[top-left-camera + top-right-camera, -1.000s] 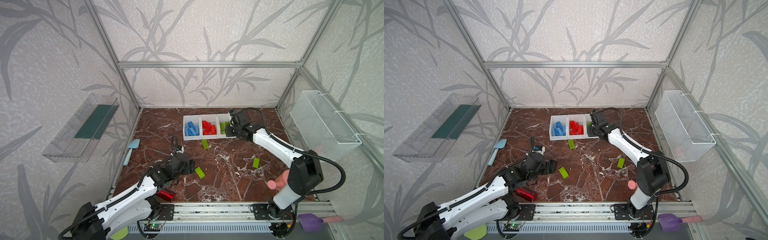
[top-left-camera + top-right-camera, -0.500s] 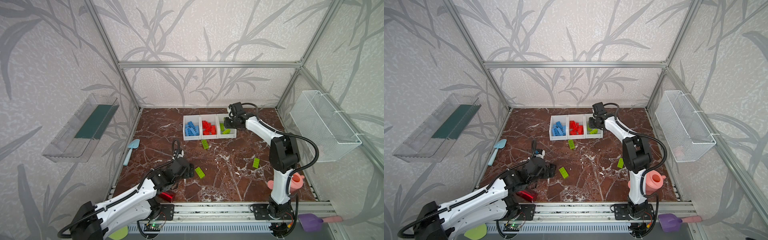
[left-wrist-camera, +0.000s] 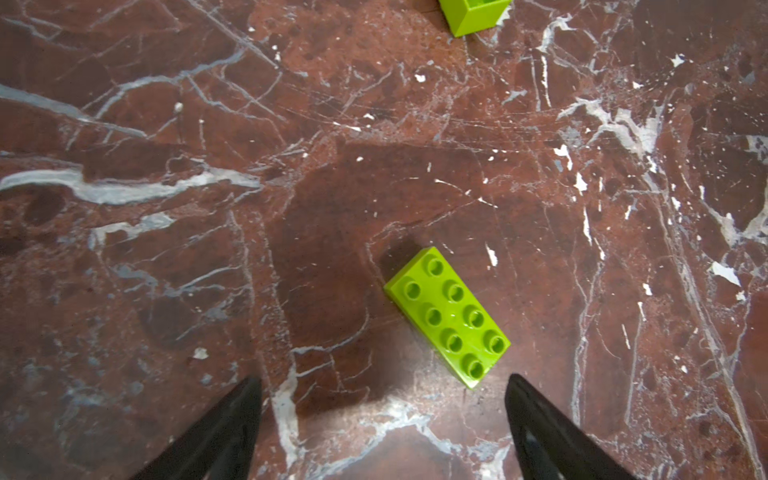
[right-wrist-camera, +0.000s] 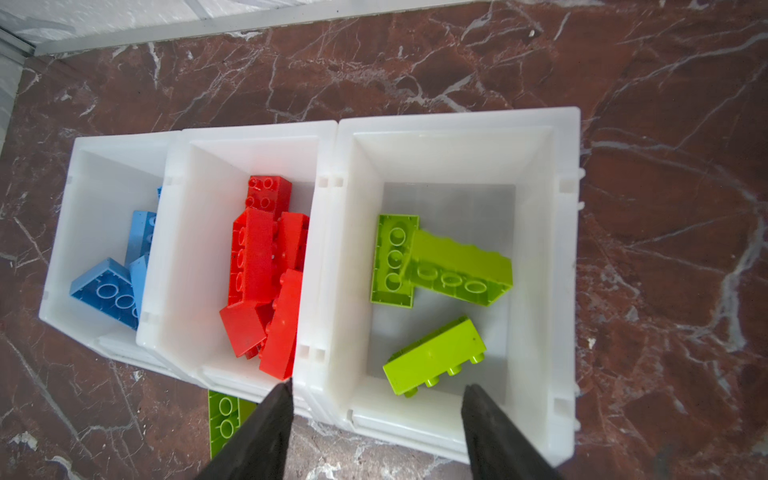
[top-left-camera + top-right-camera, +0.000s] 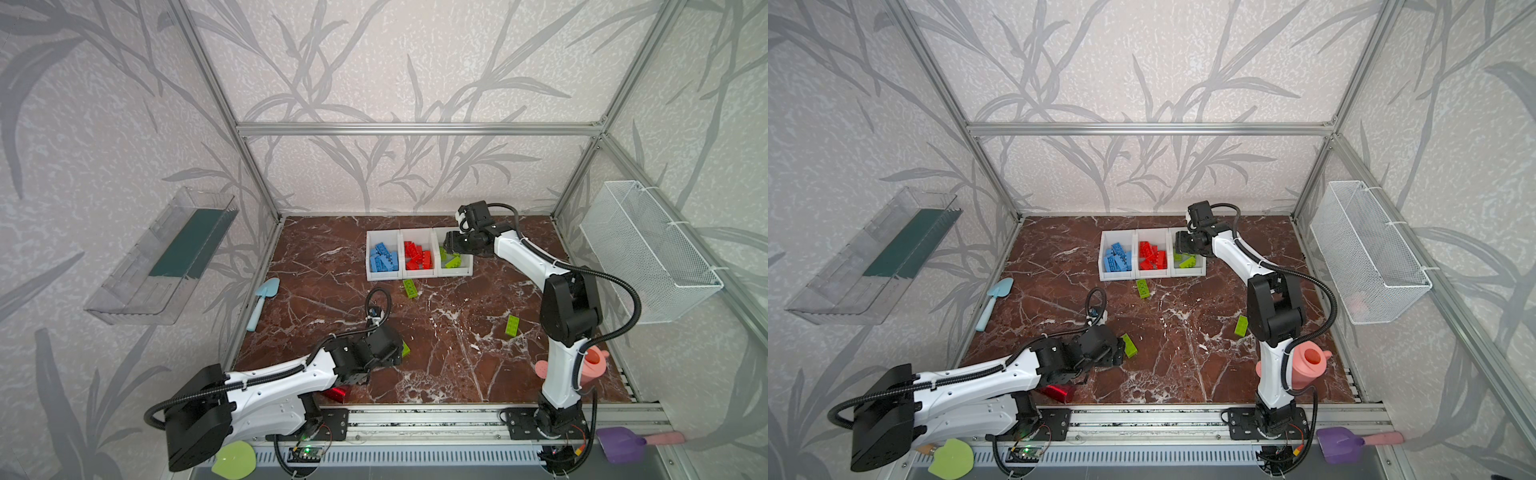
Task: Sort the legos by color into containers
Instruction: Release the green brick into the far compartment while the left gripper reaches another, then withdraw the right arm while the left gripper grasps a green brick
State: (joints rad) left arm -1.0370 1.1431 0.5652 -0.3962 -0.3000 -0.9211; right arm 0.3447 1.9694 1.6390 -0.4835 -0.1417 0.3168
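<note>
Three joined white containers stand at the back of the table. The left one holds blue legos, the middle red legos, the right green legos. My right gripper hangs open over the right container's front lip with nothing between its fingers. A green brick lies in the container just below it. My left gripper is open low over the table. A loose green brick lies flat just ahead of its fingertips, apart from them.
Two more green bricks lie loose on the marble. A red bottle lies under my left arm. A blue trowel sits at the left edge and a pink watering can beside my right arm's base. A wire basket hangs on the right wall.
My right gripper went from shut to open above the right container, and a green brick now lies inside. My left gripper moved closer to the loose green brick.
</note>
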